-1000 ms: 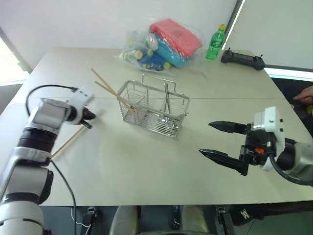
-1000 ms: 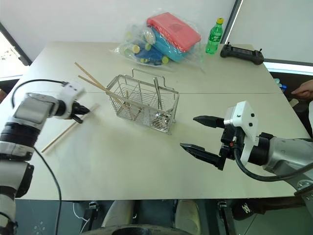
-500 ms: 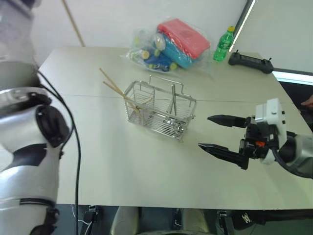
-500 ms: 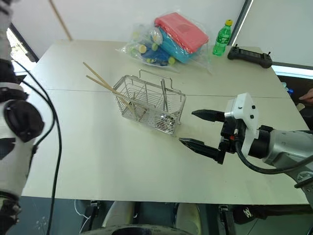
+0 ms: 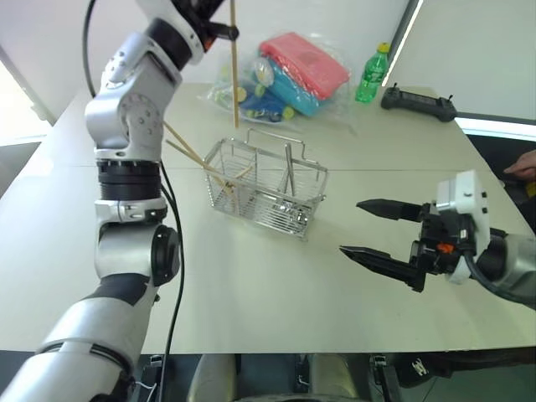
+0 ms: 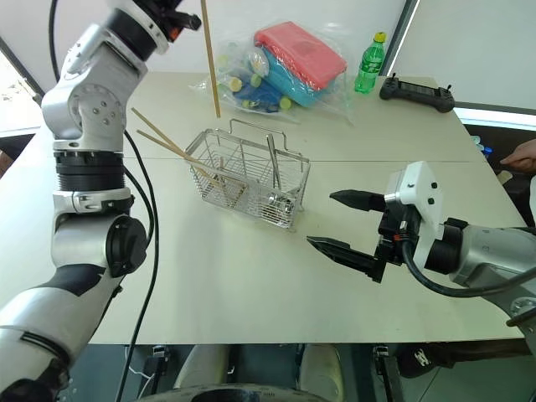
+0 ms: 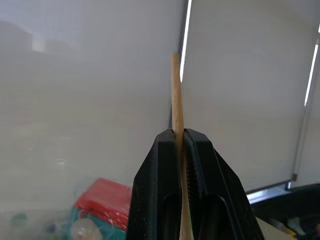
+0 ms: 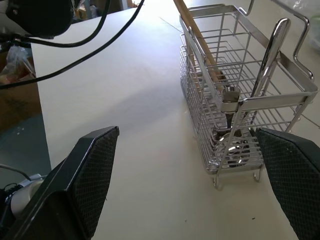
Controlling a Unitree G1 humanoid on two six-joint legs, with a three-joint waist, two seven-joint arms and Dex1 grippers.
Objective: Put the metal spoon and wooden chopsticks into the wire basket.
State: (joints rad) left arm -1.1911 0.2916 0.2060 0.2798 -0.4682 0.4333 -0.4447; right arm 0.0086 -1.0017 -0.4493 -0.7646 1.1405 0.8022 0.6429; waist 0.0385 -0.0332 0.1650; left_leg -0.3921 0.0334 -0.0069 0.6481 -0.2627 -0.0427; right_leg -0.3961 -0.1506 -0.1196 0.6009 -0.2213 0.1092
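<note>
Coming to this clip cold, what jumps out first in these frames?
The left tool is raised high above the table, shut on one wooden chopstick that hangs upright over the wire basket. The basket sits mid-table with other chopsticks leaning out of its left side and the metal spoon standing inside. The right tool hovers open beside it, holding nothing.

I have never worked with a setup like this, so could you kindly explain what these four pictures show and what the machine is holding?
It is a two-armed humanoid robot. The two wide pictures come from cameras in its head, looking down over a table; the other two come from cameras on its wrists. The left hand, raised high, is shut on one wooden chopstick, held upright. The right hand is open with nothing in it. On the table stands a wire basket already holding a metal spoon and other chopsticks. Behind it lie a plastic bag, a green bottle and a black controller.
</note>
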